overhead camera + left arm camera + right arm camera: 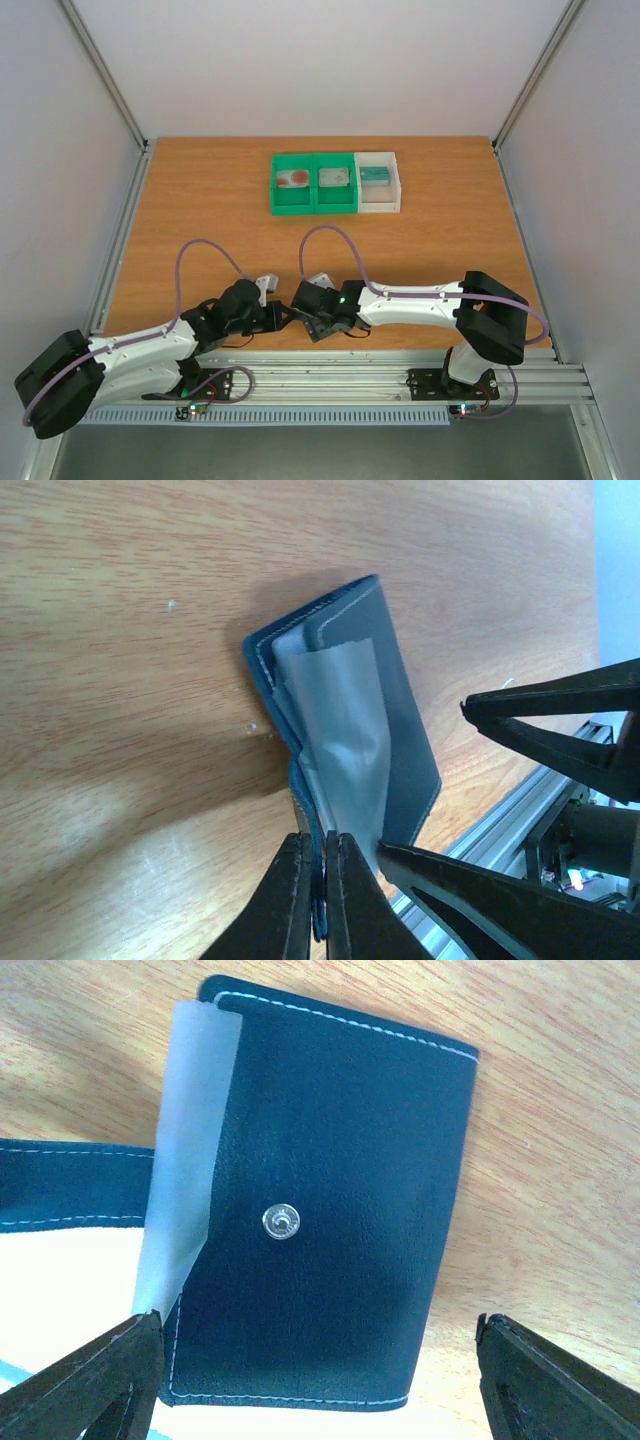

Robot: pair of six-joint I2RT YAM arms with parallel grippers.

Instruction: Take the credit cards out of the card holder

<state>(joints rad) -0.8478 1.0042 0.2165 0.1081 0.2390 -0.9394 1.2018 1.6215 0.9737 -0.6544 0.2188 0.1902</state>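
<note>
The card holder (pixel 405 720) is a dark blue wallet standing partly unfolded on the wood, with a clear plastic sleeve (pixel 345 730) showing inside. My left gripper (pixel 322 875) is shut on the edge of one panel. My right gripper (pixel 318 1330) is open, its fingers either side of the other panel (pixel 330 1160), which has a metal snap. No card shows in the holder. In the top view both grippers (pixel 283 315) (pixel 300 303) meet near the front edge and hide the holder. A pale credit card with a red blotch (pixel 293 179) and a teal one (pixel 375 175) lie in the bins.
A green two-compartment bin (pixel 314 205) and a white bin (pixel 380 205) stand side by side at the back of the wooden table; a grey card (pixel 333 177) lies in the green bin's right compartment. The metal rail (pixel 400 378) of the arm bases runs along the near edge.
</note>
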